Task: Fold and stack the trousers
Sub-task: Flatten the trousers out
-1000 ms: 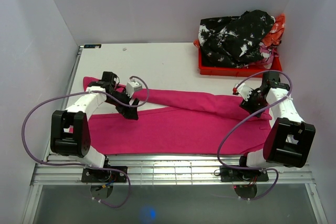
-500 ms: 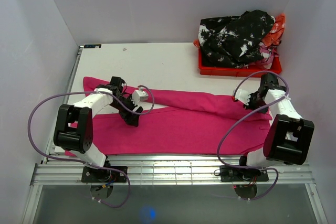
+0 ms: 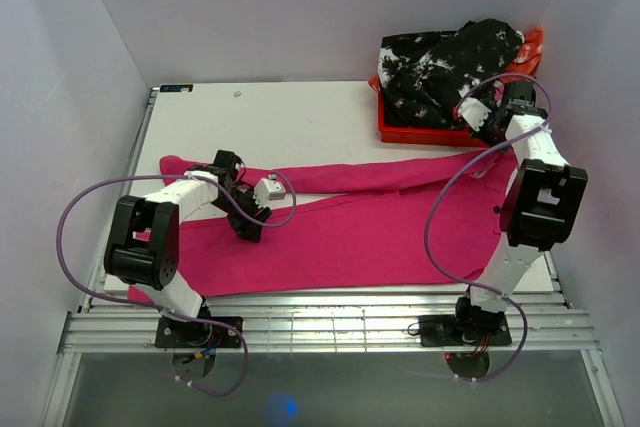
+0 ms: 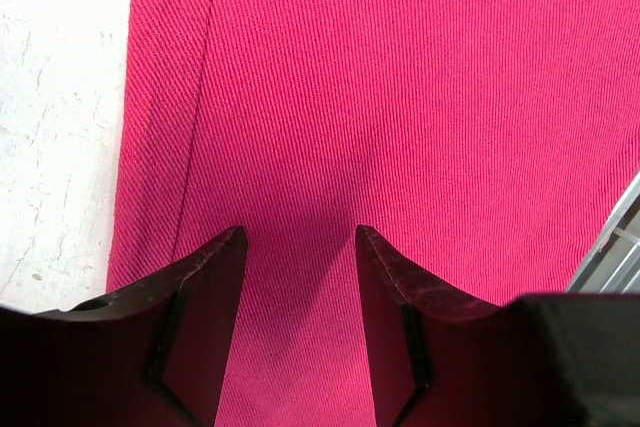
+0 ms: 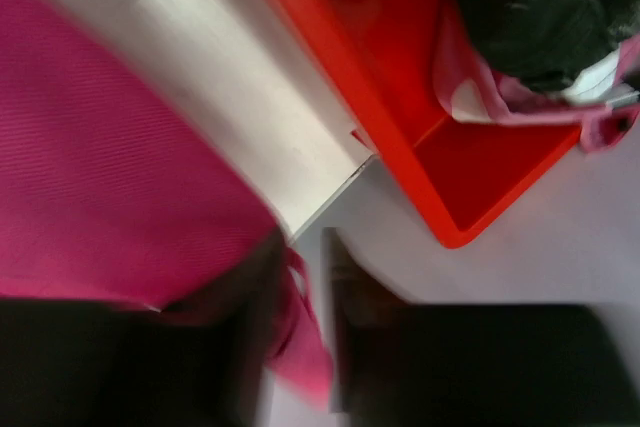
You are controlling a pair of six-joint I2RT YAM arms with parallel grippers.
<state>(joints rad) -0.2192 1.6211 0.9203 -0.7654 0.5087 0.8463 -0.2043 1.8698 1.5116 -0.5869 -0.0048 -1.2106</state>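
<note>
The magenta-pink trousers lie spread across the near half of the table, one leg stretched from the far left toward the right. My left gripper hovers low over the left part of the trousers. It is open, with cloth showing between the pads and nothing gripped. My right gripper is raised near the red crate. In the blurred right wrist view it is opening at an edge of the trousers, letting go of the end of the upper leg.
A red crate stands at the back right, piled with black-and-white printed clothes; it also shows in the right wrist view. White walls close in on the left, back and right. The bare table lies behind the trousers.
My right gripper has moved up and back toward the crate, drawing the upper leg's end with it and pulling that leg taut. My left gripper shifted slightly over the cloth.
</note>
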